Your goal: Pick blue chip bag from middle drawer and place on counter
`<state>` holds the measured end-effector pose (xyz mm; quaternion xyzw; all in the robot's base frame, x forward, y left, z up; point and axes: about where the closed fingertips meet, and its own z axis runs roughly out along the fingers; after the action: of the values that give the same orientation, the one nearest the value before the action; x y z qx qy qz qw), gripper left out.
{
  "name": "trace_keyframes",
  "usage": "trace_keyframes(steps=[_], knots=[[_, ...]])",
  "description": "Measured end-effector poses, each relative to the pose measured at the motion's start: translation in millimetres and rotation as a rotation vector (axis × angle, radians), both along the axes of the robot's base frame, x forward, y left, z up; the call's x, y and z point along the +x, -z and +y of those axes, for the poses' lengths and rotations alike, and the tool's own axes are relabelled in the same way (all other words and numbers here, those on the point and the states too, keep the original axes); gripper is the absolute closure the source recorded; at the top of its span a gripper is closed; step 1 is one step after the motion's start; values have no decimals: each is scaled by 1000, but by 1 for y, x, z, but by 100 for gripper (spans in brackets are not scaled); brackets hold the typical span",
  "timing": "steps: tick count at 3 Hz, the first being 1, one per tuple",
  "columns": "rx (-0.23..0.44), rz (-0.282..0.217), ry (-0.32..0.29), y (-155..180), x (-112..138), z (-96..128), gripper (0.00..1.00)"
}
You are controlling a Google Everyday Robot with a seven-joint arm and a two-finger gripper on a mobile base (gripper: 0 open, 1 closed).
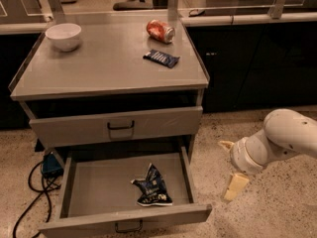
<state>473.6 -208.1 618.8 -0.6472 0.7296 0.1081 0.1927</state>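
Observation:
The blue chip bag lies crumpled on the floor of the open middle drawer, right of centre and near its front wall. The counter is the grey top of the cabinet above. My gripper hangs to the right of the drawer, outside the cabinet, about level with the drawer and well apart from the bag. Its pale fingers are spread, with nothing between them.
On the counter stand a white bowl at the back left, a red can lying on its side at the back right, and a small flat blue bar wrapper. The upper drawer front is shut. Cables lie on the floor at the left.

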Motion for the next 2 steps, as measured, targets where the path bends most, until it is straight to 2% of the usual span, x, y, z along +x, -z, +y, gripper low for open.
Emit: trace_keyframes(steps=[1,2], knots=[[86,14,-20,24,11,7,0],[201,62,-132,72,16,71,0]])
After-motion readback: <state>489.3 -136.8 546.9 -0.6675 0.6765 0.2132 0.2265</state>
